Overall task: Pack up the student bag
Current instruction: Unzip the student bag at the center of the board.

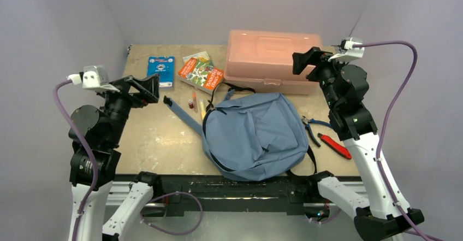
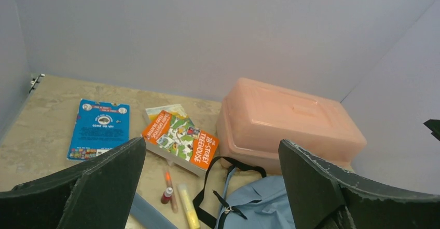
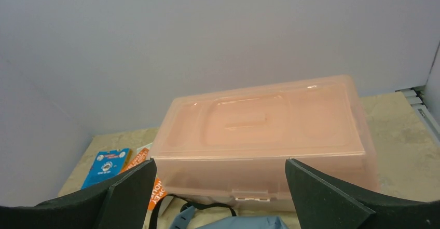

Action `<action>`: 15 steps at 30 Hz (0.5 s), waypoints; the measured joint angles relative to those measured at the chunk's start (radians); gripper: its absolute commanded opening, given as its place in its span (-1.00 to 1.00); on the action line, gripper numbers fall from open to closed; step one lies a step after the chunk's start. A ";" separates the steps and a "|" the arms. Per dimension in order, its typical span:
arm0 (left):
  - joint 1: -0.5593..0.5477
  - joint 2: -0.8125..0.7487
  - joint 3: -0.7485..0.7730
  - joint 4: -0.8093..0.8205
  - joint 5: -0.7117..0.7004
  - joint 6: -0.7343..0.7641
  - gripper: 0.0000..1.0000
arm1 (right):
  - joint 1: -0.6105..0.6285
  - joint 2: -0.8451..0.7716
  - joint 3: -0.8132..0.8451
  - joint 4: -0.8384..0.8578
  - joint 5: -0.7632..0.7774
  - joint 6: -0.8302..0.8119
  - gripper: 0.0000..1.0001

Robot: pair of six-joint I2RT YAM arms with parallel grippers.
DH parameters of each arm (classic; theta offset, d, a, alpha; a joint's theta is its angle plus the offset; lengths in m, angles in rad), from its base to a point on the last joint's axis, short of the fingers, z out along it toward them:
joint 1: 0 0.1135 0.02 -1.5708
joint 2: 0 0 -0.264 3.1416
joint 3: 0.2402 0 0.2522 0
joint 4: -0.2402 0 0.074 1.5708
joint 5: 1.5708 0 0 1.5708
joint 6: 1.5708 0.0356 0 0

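Both tools were held wide open and empty, raised on either side of the student bag.
The left tool [image 1: 153, 89] and right tool [image 1: 299, 62] were spread fully, with nothing gripped or touched. The student bag [image 1: 256, 134] was laid flat on the beige counter [image 1: 158, 137], and only its top edge was seen from the wrists. A salmon box [image 1: 271, 55] and two books [image 1: 201, 71] were set behind the bag. Small pens [image 1: 196, 105] left of it were hard to make out. The scene was enclosed by grey walls.
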 measured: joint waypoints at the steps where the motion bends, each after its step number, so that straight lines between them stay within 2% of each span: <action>1: 0.000 0.011 -0.003 -0.002 0.007 -0.005 1.00 | 0.000 0.000 -0.004 0.000 0.007 0.004 0.98; 10: 0.000 0.141 -0.058 -0.060 0.072 -0.027 1.00 | -0.001 0.068 -0.040 -0.005 -0.057 0.041 0.98; 15: 0.001 0.234 -0.125 -0.068 0.187 -0.056 1.00 | -0.001 0.205 -0.060 -0.014 -0.210 0.060 0.98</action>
